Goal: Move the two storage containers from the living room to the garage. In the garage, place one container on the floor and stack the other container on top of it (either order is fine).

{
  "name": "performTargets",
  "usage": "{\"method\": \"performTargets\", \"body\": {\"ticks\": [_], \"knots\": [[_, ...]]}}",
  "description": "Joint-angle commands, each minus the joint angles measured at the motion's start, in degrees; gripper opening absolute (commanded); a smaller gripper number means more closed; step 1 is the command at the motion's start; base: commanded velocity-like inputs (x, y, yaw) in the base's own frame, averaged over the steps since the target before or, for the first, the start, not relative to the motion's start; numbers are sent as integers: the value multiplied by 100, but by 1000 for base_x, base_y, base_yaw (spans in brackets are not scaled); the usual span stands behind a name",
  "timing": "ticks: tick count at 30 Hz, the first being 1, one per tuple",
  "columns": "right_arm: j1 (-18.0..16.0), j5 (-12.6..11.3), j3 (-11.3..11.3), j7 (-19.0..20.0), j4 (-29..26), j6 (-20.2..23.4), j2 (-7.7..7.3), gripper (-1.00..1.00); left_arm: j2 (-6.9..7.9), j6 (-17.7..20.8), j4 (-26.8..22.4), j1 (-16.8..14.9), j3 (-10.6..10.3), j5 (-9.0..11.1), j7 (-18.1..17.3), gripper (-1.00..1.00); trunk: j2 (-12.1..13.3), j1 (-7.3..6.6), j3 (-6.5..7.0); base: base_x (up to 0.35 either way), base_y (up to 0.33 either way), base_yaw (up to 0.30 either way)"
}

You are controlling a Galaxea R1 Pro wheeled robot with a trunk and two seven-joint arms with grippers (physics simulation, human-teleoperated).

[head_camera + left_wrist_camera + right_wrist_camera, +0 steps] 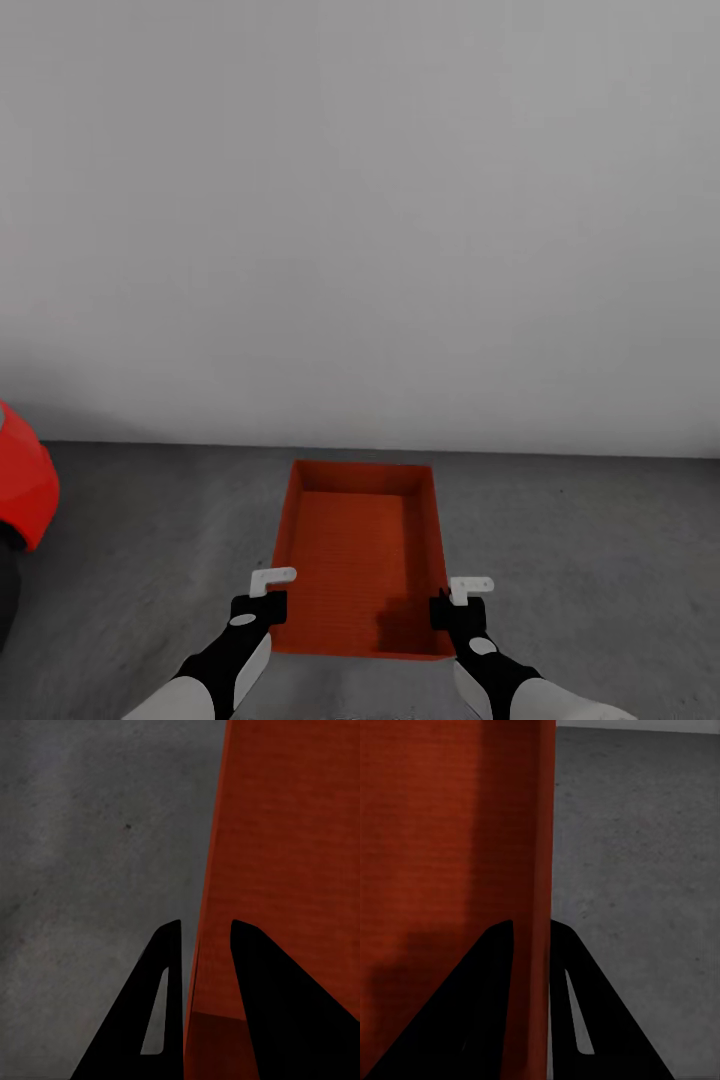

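Observation:
One orange-red storage container lies level and lengthwise in front of me, low over the dark grey garage floor; I cannot tell whether it touches the floor. My left gripper is shut on its left side wall near the close corner, and in the left wrist view the two black fingers straddle that thin wall. On the opposite side my right gripper is shut on the right wall, which the right wrist view shows pinched between the fingers along the container's wall. The container is empty inside.
A plain white-grey wall rises just beyond the container's far end. Part of the shiny red car with a dark tyre juts in at the left edge. Bare floor spreads to the right of the container.

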Motion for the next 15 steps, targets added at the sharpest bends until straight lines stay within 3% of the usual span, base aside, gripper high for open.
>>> {"method": "performTargets", "body": {"ticks": [1,15], "knots": [[-2,-53,-243,-1,8,-11,0,-100,147,-334,-84,-7,311,-102,52,-100,-5,0,-16,0,0,0],[-2,-53,-243,-1,8,-10,0,-100,149,-334,-84,-6,311,-102,53,-100,-5,0,-143,0,0,0]]}}
